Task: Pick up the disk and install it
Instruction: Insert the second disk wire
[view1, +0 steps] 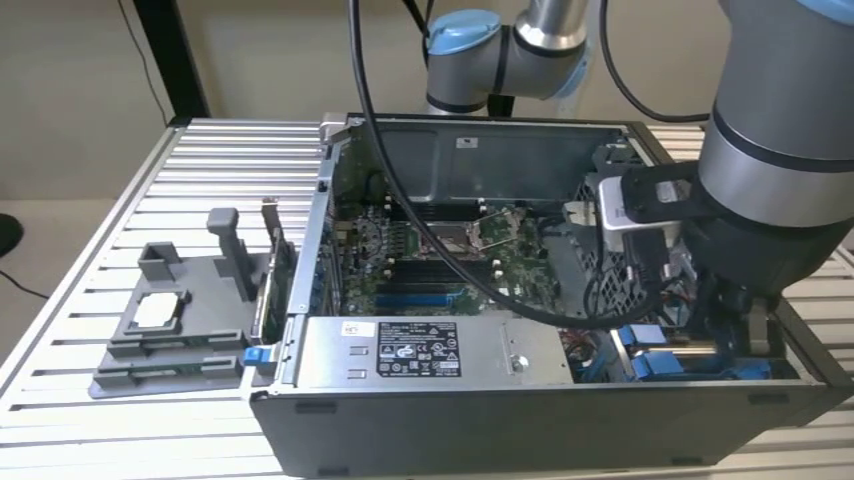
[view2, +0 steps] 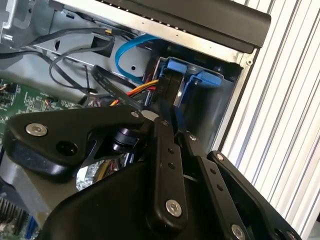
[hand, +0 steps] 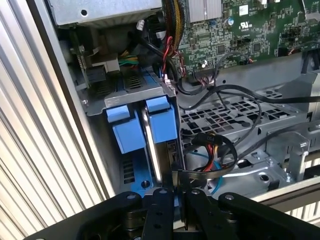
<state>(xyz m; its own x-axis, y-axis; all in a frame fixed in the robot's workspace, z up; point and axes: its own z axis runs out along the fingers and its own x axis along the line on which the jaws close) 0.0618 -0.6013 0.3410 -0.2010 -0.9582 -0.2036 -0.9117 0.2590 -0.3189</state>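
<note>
Blue plastic frames the disk (hand: 161, 150), which stands on edge in the drive bay (hand: 134, 97) at the corner of the open case (view1: 561, 420). In the first wrist view its silver edge runs down between two blue tabs (hand: 127, 131), straight toward my gripper (hand: 178, 192). My jaws are drawn narrow, the two black fingers (hand: 162, 210) nearly parallel with only a thin gap, and the disk's near end sits in that gap; they look pinched on it, though the contact itself is hidden behind my own links.

In the second wrist view, my gripper (view2: 173, 125) points into the same corner, where the blue frame (view2: 192, 82) meets the case wall, beside a blue cable (view2: 124, 52) and a bundle of red and yellow wires (view2: 142, 91).

From the exterior view, my arm (view1: 781, 150) reaches down into the case on that view's right, just past the grey power supply (view1: 427, 350). Green motherboard (view1: 434, 250) lies behind it. On the slatted table (view1: 200, 170), well apart, a grey fixture (view1: 174, 330) carries a small silver chip (view1: 158, 310).
</note>
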